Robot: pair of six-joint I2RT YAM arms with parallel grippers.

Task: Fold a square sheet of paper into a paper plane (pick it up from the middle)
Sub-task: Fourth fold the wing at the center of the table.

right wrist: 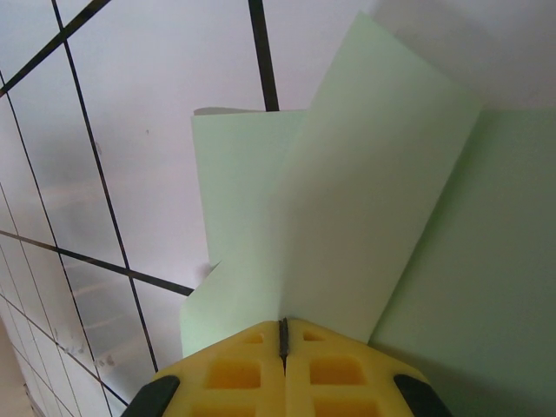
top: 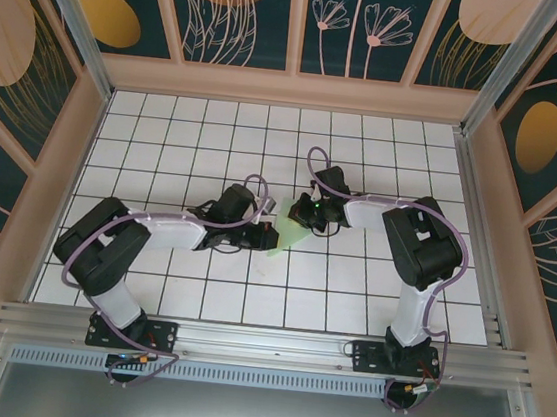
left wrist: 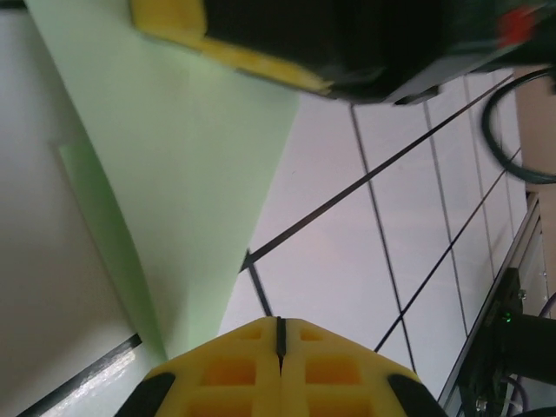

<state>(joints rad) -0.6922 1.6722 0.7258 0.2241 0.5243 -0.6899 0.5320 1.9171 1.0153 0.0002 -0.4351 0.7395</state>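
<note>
We've got the black, yellow-fingered left gripper [top: 266,229] and right gripper [top: 303,219] nose to nose mid-table, the pale mint-green folded sheet of paper [top: 288,237] crowding between them; white gridded tabletop [top: 187,128] lies open all around; pale wooden frame walls [top: 87,136] hem the edges.

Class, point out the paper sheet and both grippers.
paper sheet [right wrist: 382,217]: right wrist view, middle panel.
left gripper [left wrist: 280,328]: left wrist view, where fingertips meet.
right gripper [right wrist: 283,327]: right wrist view, where fingertips meet.
</note>
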